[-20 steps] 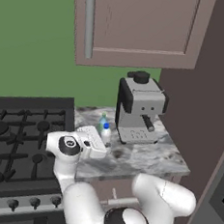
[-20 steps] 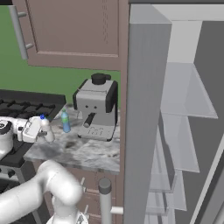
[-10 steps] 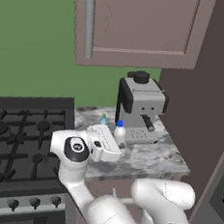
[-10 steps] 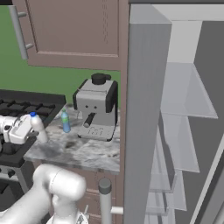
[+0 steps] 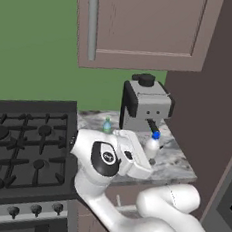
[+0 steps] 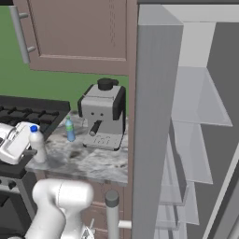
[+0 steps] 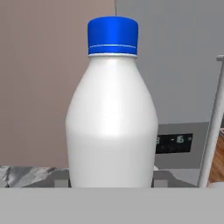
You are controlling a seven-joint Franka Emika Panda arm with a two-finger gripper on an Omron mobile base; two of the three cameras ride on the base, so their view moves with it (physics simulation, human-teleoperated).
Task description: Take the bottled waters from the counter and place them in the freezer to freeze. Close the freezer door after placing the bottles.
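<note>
White blue-capped bottle (image 7: 111,118) sits upright in the hand (image 6: 29,151), liquid unseen.

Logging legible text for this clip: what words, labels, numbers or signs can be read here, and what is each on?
Dark dispenser inset on the freezer door: pale marks, one perhaps "15", too blurred to be sure.
White bottle with the blue cap: no label or print.
Teal bottle, coffee machine: no readable text.
</note>
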